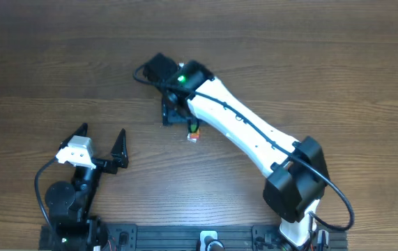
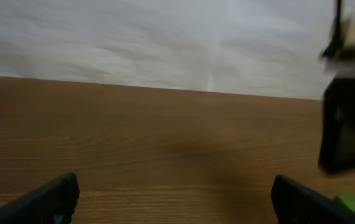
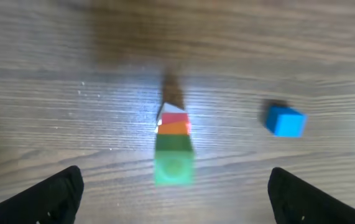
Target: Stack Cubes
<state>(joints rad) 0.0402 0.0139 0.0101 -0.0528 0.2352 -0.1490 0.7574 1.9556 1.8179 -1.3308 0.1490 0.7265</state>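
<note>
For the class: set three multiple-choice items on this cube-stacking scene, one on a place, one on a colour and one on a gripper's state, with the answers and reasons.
1. Where is the blue cube?
A) on the table, apart from the stack
B) on top of the stack
C) in a gripper

2. What colour is the stack's top cube?
A) yellow
B) green
C) black

3. How is the right gripper?
A) shut on a cube
B) shut, empty
C) open, holding nothing

Answers:
1 A: the blue cube lies alone on the wood beside the stack.
2 B: the green cube is uppermost in the right wrist view.
3 C: its fingers stand wide apart, gripping nothing.
</note>
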